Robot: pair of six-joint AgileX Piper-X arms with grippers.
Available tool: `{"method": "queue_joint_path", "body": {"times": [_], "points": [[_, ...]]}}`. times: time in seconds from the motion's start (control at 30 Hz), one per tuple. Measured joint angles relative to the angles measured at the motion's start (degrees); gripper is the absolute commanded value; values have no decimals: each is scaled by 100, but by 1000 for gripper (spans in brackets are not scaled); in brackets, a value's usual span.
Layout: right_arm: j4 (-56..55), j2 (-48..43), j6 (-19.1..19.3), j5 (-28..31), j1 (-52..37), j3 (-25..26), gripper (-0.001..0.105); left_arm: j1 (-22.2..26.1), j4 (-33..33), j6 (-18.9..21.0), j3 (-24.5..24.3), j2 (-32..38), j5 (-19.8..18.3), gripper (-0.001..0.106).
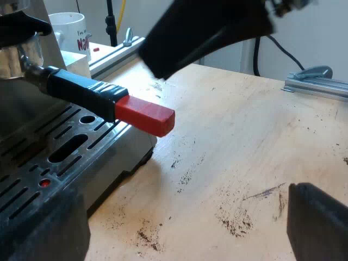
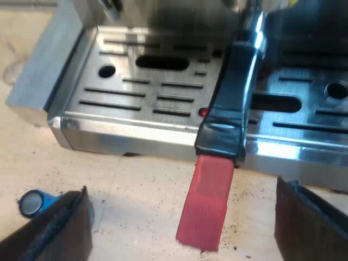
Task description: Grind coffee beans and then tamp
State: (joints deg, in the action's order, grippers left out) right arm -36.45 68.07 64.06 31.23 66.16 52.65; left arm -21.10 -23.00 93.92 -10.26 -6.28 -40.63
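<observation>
The metal holder is locked into the espresso machine's front (image 1: 32, 163), above the slotted drip tray (image 2: 141, 92). Its dark handle (image 1: 81, 89) (image 2: 234, 92) juts out past the tray's edge and ends in red (image 1: 145, 115) (image 2: 209, 198). My left gripper (image 1: 228, 125) is open over the wooden table, a short way off the red end, with nothing between its fingers (image 1: 206, 32). My right gripper (image 2: 182, 187) is open too, one finger (image 2: 54, 231) on each side of the red end, not touching it. A blue tamper (image 2: 33, 204) lies on the table by one right finger.
A white mug (image 1: 69, 30) stands on a white block behind the machine. Aluminium rails (image 1: 318, 84) run along the table's far edge. Coffee grounds (image 1: 234, 220) are scattered on the wood near the machine.
</observation>
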Motion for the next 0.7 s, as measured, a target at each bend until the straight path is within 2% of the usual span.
{"method": "queue_joint_path", "body": {"times": [0.07,0.23,0.7], "points": [[-59,248,-14,-277,-210,177,71,0,0,0,0,0,0,76],[-115,526,-22,-734,-528,204,71,0,0,0,0,0,0,76],[67,1157,-150,-896,-632,204,71,0,0,0,0,0,0,76]]}}
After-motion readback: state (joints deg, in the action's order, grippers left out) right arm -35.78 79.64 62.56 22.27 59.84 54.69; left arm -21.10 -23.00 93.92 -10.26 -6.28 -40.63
